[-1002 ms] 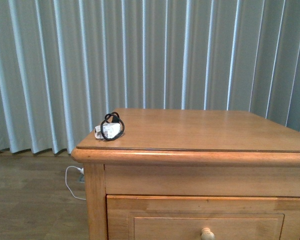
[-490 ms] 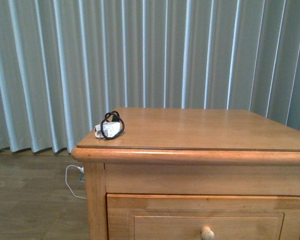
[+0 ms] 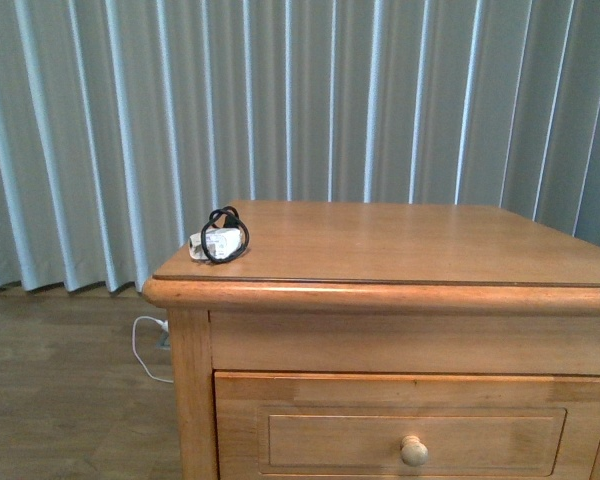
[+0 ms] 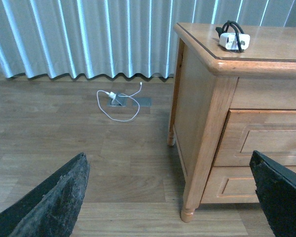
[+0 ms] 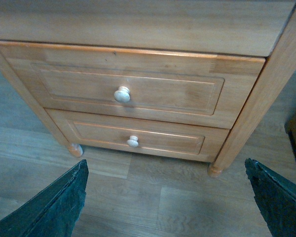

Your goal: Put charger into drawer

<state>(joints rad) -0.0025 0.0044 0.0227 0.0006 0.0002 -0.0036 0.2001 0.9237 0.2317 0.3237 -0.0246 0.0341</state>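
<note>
Wooden cabinet (image 3: pixel 400 250) bears the charger (image 3: pixel 218 245); both arms' fingers (image 5: pixel 54 207) gape empty, so the right pair should pinch the drawer (image 5: pixel 177 91) knob (image 5: pixel 122 94) squarely.

charger (image 3: pixel 220 244) sits on cabinet (image 3: pixel 400 245) top, at its 9 o'clock corner, near the front edge. drawer (image 3: pixel 414 425) under the top, 5 o'clock of charger; second drawer (image 5: pixel 133 138) below it. floor cable (image 3: pixel 145 345) at charger's 7 o'clock, left of cabinet. curtain (image 3: pixel 280 100) behind, 12 o'clock.

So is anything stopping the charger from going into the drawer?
Yes. The drawer is shut, so its own front blocks the way in. The charger sits on the cabinet top above it, near the left corner.
</note>
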